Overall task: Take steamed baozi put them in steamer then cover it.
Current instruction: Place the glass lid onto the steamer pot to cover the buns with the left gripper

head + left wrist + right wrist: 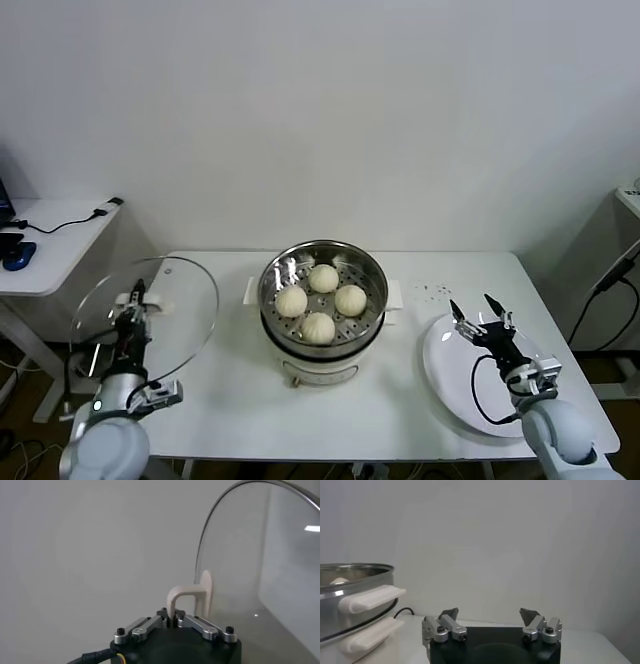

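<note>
Four baozi [320,301] in steamer [322,345]; one cover [150,310] lifted.

Open right gripper [490,616] beside steamer [355,587]

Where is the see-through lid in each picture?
Head view: the lid is at the table's left end, held upright by the left gripper.
Left wrist view: the lid fills the right side, its white handle between the fingers.
Right wrist view: not in it.
Shared landmark: the white handle.
</note>
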{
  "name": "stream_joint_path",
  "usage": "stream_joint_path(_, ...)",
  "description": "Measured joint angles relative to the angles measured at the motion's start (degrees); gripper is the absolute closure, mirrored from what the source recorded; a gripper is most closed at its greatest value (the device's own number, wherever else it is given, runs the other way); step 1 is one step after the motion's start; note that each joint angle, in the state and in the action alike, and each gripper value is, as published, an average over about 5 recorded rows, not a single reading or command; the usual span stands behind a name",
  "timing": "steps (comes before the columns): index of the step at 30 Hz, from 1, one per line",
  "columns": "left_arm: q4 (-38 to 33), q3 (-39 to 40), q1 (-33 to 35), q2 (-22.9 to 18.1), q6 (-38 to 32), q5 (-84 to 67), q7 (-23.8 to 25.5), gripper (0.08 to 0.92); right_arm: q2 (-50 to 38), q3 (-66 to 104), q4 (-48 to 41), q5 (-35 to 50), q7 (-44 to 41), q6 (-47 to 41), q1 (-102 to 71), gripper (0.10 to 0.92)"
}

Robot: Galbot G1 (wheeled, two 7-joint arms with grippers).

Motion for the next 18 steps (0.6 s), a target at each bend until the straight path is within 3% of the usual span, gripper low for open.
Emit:
stream_joint_path(8,-5.1,9.7,-7.6,3.5,9.2,0.7,7.3,0.850,0.1,-0.9,-0.6,-1.0,0.5,-0.1,1.3,0.203)
stream_joint_path(18,-3.7,24.8,-21.6,-1.6,15.7,8.7,17.8,0.850,0.0,-0.3,-1.2,-1.7,0.7,-0.1,1.5,0.203)
